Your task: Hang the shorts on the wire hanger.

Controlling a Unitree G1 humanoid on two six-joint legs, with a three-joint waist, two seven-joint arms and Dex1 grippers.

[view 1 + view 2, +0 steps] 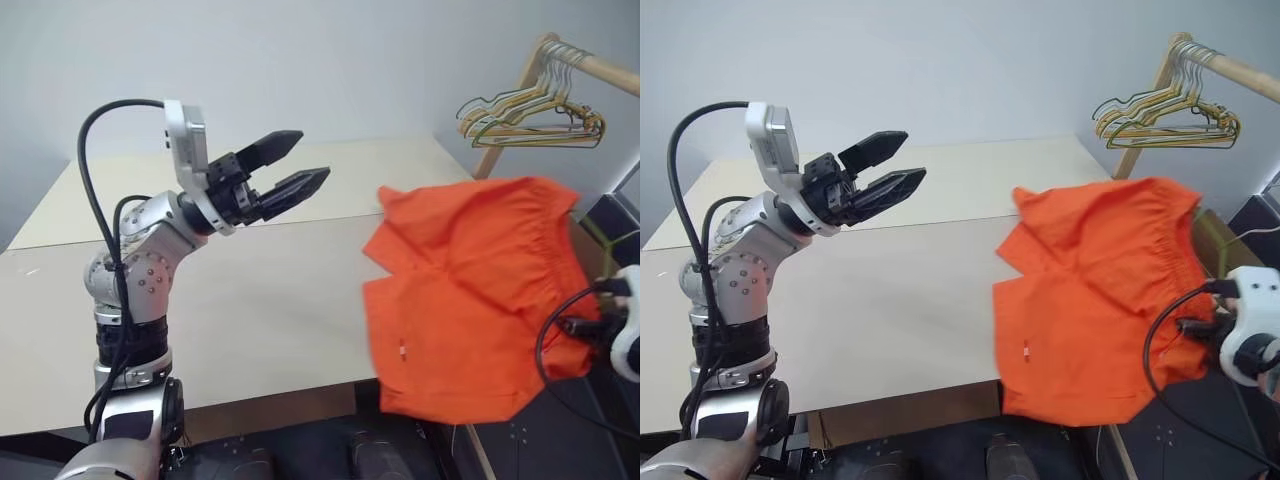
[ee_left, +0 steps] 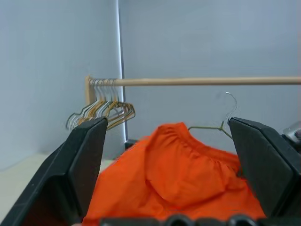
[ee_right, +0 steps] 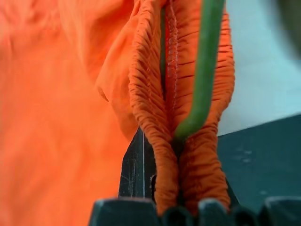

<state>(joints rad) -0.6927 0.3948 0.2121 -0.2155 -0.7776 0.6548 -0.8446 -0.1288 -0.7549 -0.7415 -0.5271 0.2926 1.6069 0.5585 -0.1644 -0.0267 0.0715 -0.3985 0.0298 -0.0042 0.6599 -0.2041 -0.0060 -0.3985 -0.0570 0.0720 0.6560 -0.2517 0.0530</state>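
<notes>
My left gripper [image 1: 293, 167] hangs wide open and empty above the table [image 1: 250, 300]; my right gripper [image 3: 176, 207] is closed on the shorts [image 1: 470, 290] and the wire hanger [image 3: 204, 70].

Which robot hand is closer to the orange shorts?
The right one. The right gripper is shut on the shorts at the gathered waistband, pinching the wire hanger with it. The left gripper is open, raised over the table, apart from the shorts.

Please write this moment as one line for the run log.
left claw: open, empty, above table | right claw: shut on shorts and hanger | shorts lifted at table's right edge
</notes>
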